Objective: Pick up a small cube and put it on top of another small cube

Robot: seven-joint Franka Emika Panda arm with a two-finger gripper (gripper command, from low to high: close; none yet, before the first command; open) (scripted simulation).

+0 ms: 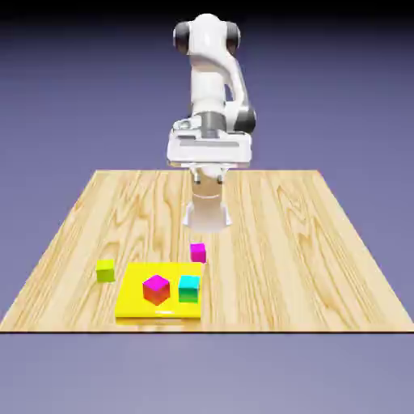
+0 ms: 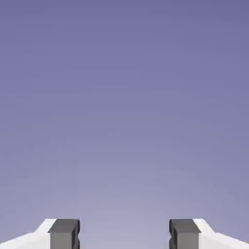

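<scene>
Step 1 of 2, the pick, seems pending: the gripper (image 2: 124, 234) has its jaws apart, nothing between. The lime cube (image 1: 106, 271) sits at 9 o'clock of the yellow tray (image 1: 162, 313); the next move likely calls for reaching down there, before the small magenta cube (image 1: 198, 253).

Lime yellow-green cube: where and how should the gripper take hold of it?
Probably from straight above, closing on two opposite upright sides. The small lime yellow-green cube sits flat on the wooden table, its top uncovered, and the raised yellow slab stands off to one side, so nothing seems to block the fingers.
</scene>
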